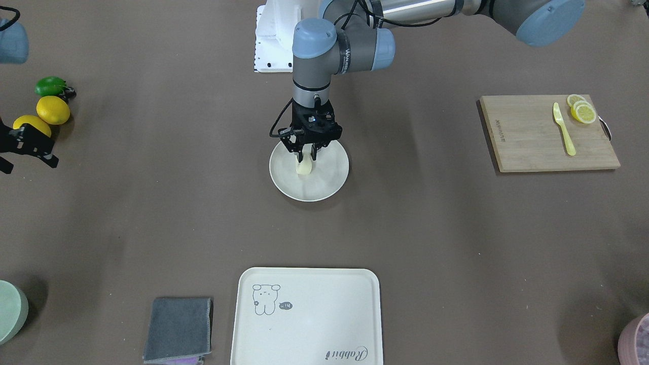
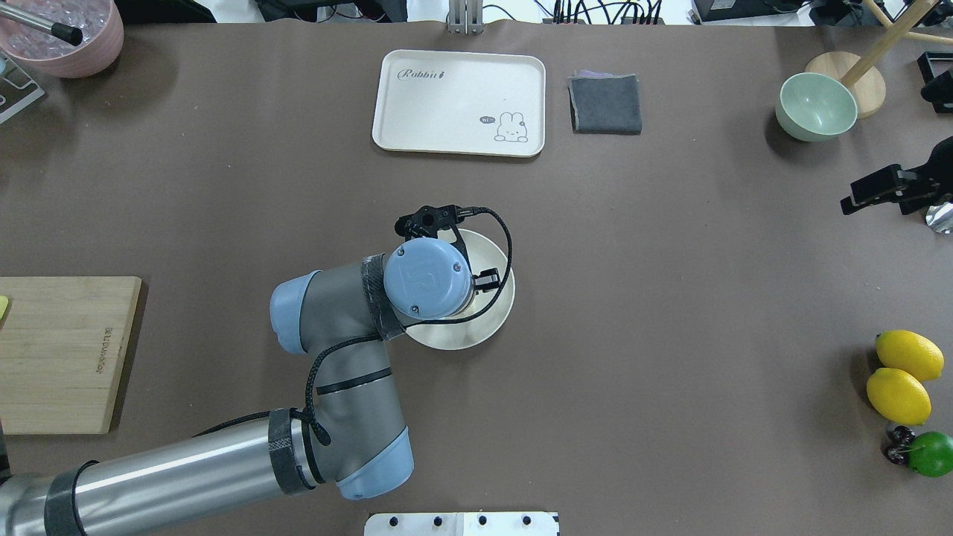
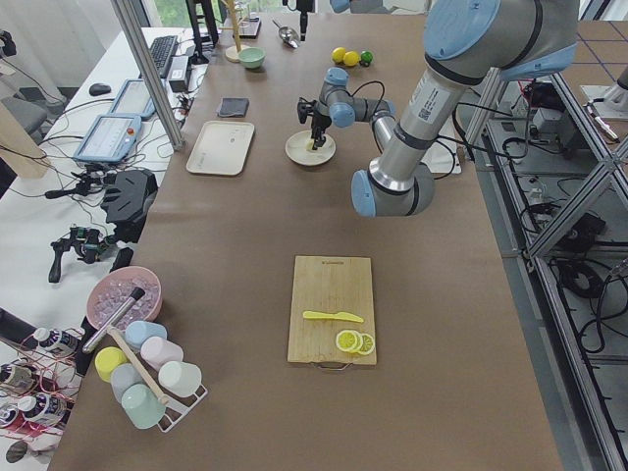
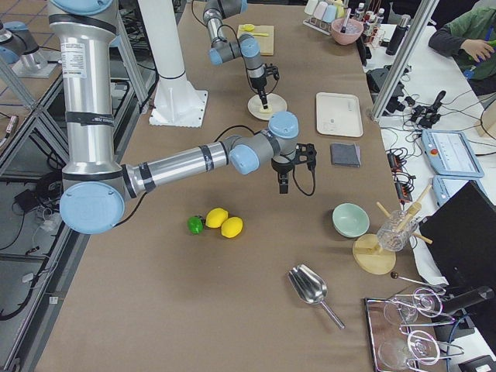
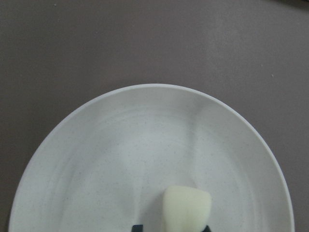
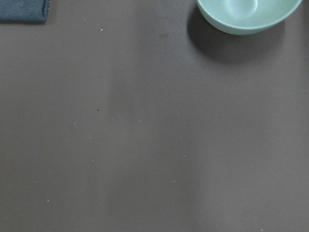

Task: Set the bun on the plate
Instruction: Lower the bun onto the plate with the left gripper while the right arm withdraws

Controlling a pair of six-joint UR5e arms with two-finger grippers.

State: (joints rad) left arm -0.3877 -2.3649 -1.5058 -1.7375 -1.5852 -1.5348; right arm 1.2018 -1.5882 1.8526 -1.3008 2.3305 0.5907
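Bun [image 1: 304, 167] is resting on the plate [image 1: 330, 178], between the jaws of the left tool [image 1: 305, 158], which are opening to let it go. Right tool [image 1: 25, 144], well apart: open and empty.

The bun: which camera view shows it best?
The left wrist-mounted view: the bun is large and sharp against the plate. The front-facing view shows it small at the left gripper; overhead the wrist hides it; side views show a speck.
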